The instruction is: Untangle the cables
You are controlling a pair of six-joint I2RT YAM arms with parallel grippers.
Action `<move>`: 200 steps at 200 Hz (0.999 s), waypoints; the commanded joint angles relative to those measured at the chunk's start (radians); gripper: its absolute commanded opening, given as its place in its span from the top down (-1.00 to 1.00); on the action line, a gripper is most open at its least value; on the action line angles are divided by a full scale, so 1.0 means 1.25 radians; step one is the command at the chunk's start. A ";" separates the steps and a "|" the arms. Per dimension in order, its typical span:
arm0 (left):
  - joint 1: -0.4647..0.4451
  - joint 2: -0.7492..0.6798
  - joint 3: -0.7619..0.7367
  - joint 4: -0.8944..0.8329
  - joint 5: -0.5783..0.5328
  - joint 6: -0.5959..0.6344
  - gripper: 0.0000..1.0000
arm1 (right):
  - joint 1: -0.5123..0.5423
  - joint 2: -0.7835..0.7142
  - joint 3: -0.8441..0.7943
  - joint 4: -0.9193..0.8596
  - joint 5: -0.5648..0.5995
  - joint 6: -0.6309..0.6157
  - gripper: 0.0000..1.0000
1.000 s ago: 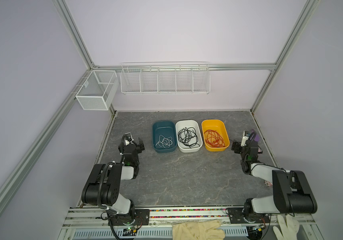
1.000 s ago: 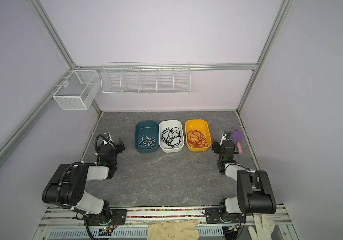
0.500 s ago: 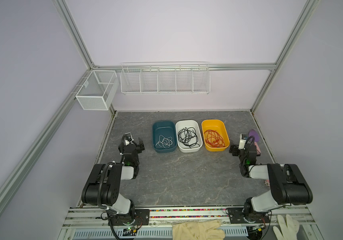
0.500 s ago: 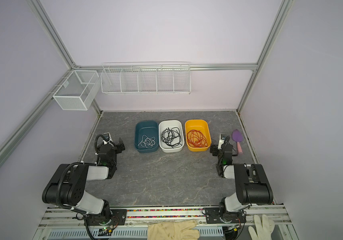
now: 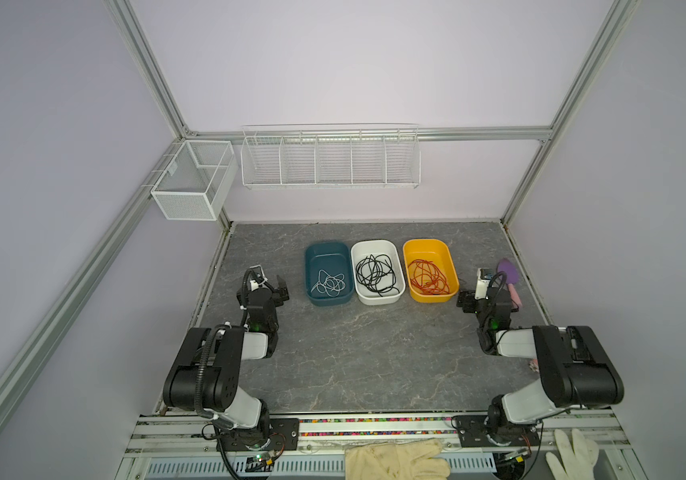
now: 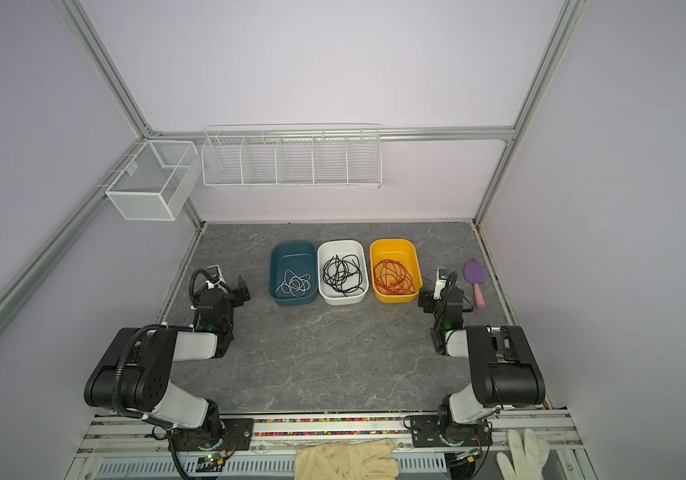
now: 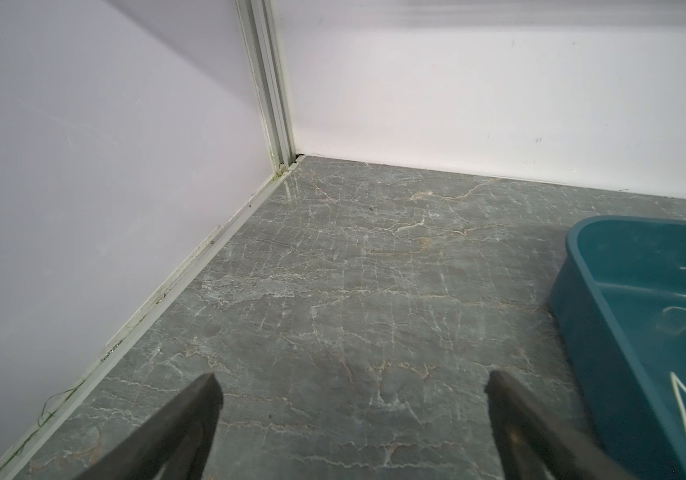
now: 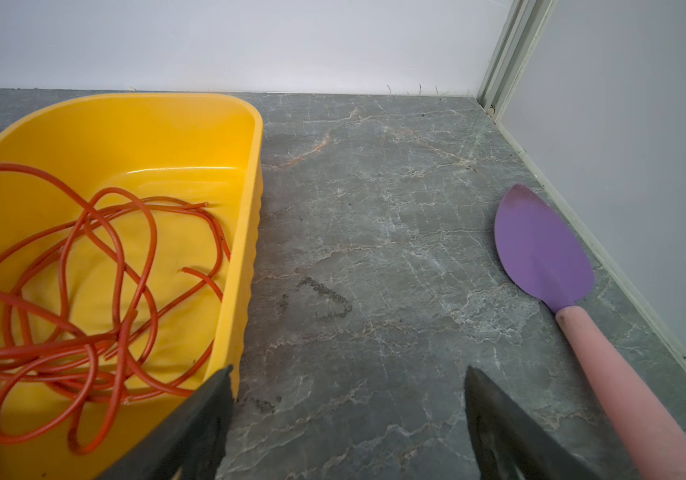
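Far left on the table [image 5: 353, 353], the left arm [image 5: 258, 307] sits low near the side wall. Left jaws are spread wide and empty, and the left wrist view shows only bare table between the tips. Just beside them to the right is the teal bin [image 5: 328, 246], with the white cable [image 5: 328, 284] loosely coiled on its floor. The left wrist view catches the white cable [image 7: 682, 399] at its edge. Tight against it, touching or not I can't tell, is the white bin [image 5: 374, 243] with the black cable [image 5: 376, 276] in a wider heap. Then comes the yellow bin [image 5: 424, 242] with the red-orange cable [image 5: 428, 278]. In the right wrist view the red-orange cable [image 8: 116, 257] has loops crossing and two free ends showing. The right arm [image 5: 495, 309] sits just beside the yellow bin's near right corner. Right jaws are spread and empty, one tip in front of the bin wall. Far right, a purple trowel [image 5: 508, 272] with a pink handle lies by the wall, apart from the bins.

Key relation: each colour sits alone in its own bin and no strand crosses a rim, so the separating looks done, I judge. If more is wanted, the white cable is ahead and right of the left jaws. The red-orange cable is ahead and left of the right jaws. The black cable is midway, with neither arm clearly nearer. The coils show no long axis; the bins run lengthwise away from the arms.
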 commanded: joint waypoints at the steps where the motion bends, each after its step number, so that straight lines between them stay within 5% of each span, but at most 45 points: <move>1: 0.003 0.009 -0.007 0.021 0.004 0.015 -0.98 | 0.003 -0.005 0.006 0.022 0.000 -0.019 -0.77; 200: 0.003 0.009 -0.006 0.020 0.004 0.016 -0.98 | 0.008 -0.001 0.006 0.025 -0.003 -0.028 -0.76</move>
